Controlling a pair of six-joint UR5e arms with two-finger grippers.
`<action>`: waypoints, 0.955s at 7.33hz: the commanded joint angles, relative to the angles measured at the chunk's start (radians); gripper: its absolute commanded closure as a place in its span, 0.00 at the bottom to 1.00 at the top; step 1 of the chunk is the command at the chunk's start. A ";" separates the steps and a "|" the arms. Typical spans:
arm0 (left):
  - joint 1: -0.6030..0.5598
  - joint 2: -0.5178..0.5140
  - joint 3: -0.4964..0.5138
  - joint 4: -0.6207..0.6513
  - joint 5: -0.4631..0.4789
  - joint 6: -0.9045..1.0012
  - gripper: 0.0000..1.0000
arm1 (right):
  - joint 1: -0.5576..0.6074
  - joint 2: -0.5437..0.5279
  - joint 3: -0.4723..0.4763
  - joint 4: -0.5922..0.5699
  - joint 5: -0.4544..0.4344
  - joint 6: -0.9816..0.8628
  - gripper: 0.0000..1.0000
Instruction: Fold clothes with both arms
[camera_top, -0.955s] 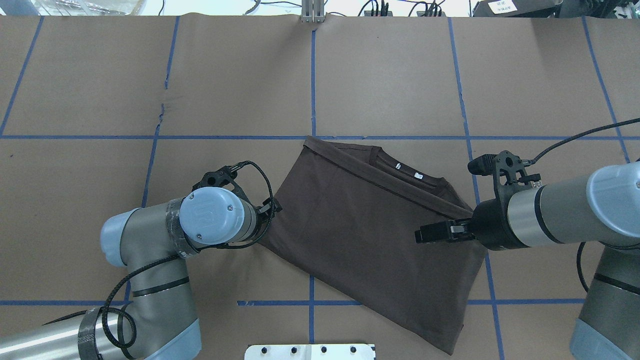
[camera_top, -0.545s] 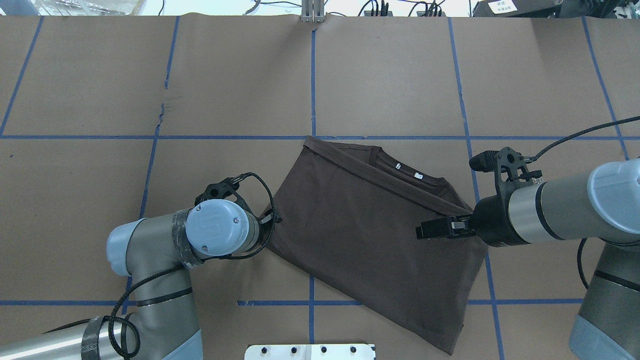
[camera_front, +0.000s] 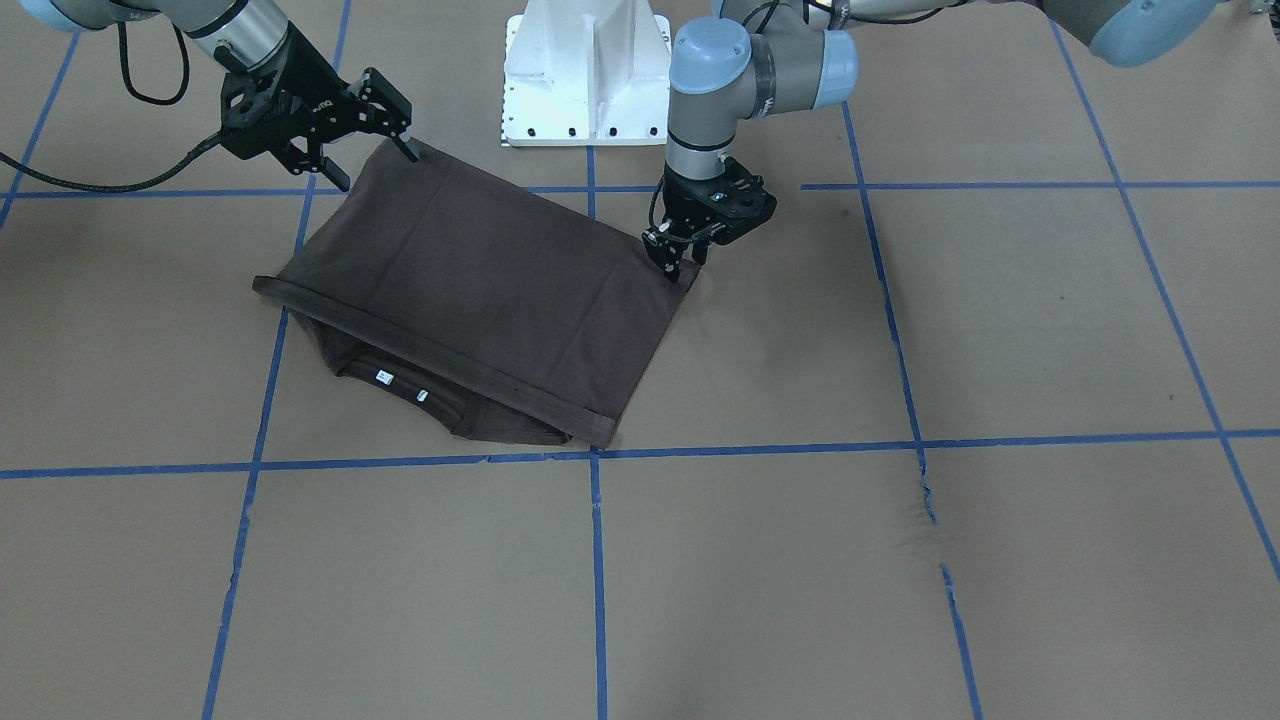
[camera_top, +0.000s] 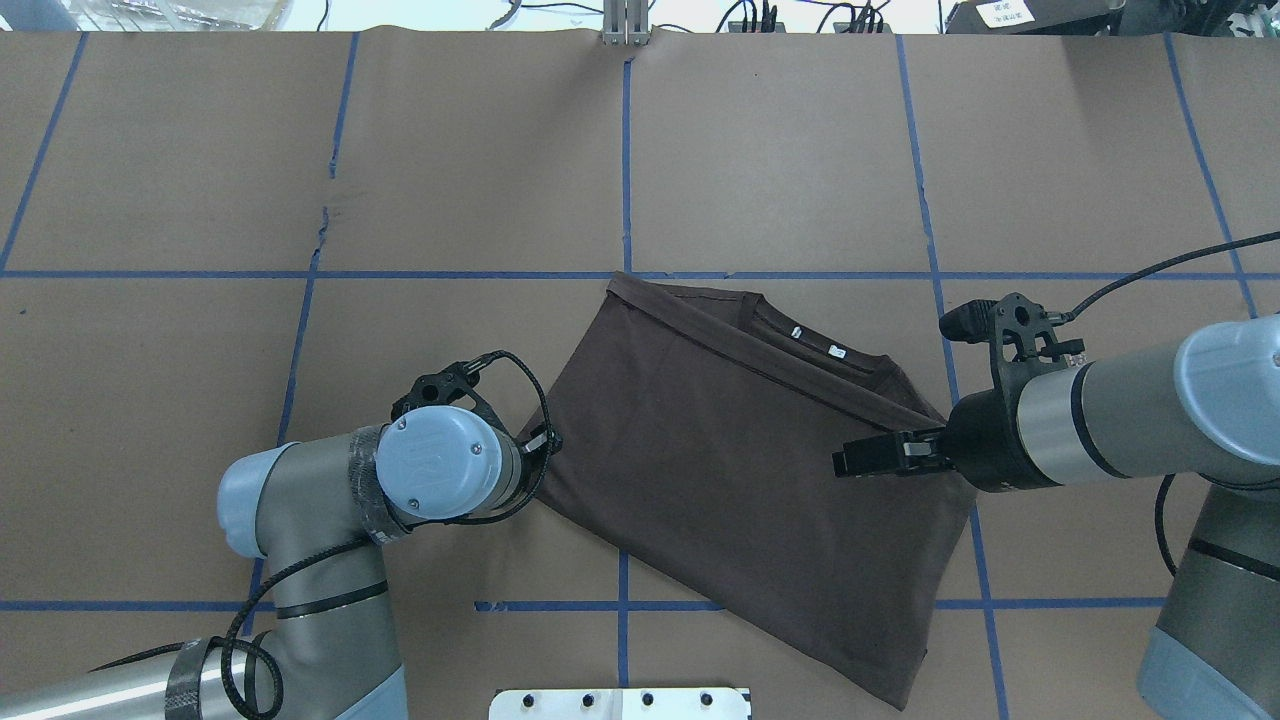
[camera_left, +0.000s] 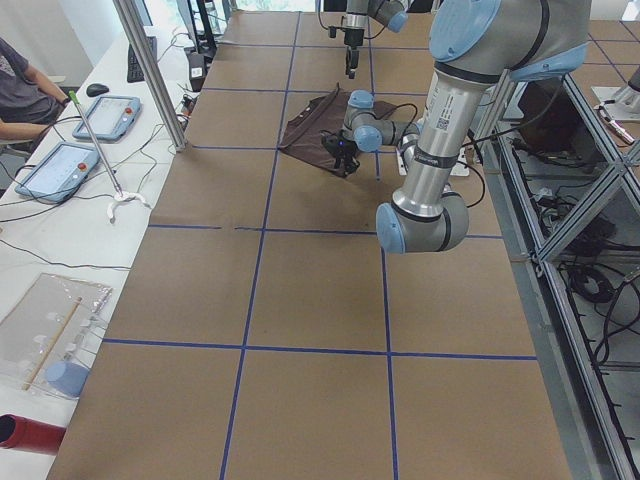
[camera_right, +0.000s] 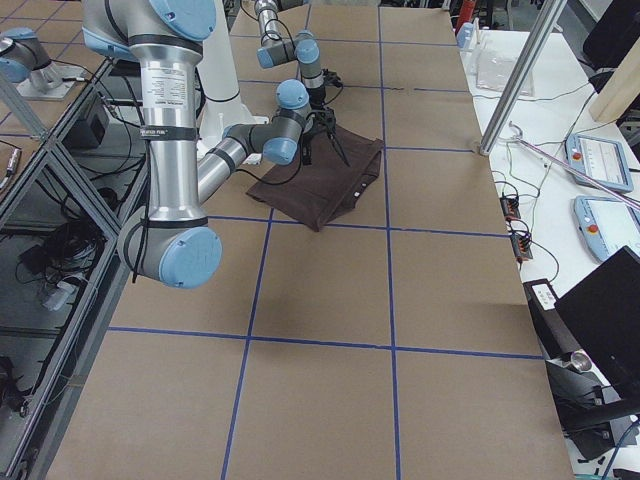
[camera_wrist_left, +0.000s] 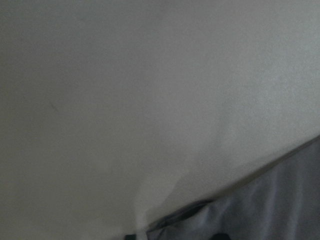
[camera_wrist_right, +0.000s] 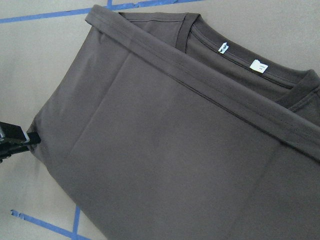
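T-shirt (camera_top: 740, 470) folded once, mid-bench (camera_top: 450, 150) | right claw (camera_front: 372, 162) spread wide over its right part | left claw (camera_front: 683, 263) at the left corner, grip cannot tell | likely best: pinch both layers, lift level, keep taut

Table (camera_top: 780, 150): brown paper cover, blue tape grid (camera_top: 626, 150), small tear (camera_top: 323, 225) in the paper. White metal pedestal (camera_front: 585, 70) at one edge. White side bench (camera_left: 60, 230): two teach pendants (camera_left: 105, 103), cables. Aluminium post (camera_left: 150, 70) alongside.
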 joint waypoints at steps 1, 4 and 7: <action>-0.001 -0.003 -0.003 0.000 0.003 -0.001 1.00 | 0.002 0.000 -0.002 0.000 0.000 0.001 0.00; -0.070 -0.001 0.002 0.009 0.004 0.019 1.00 | 0.004 -0.002 -0.002 0.000 0.002 0.001 0.00; -0.247 -0.047 0.121 -0.053 0.006 0.194 1.00 | 0.004 -0.003 -0.002 0.000 0.002 0.001 0.00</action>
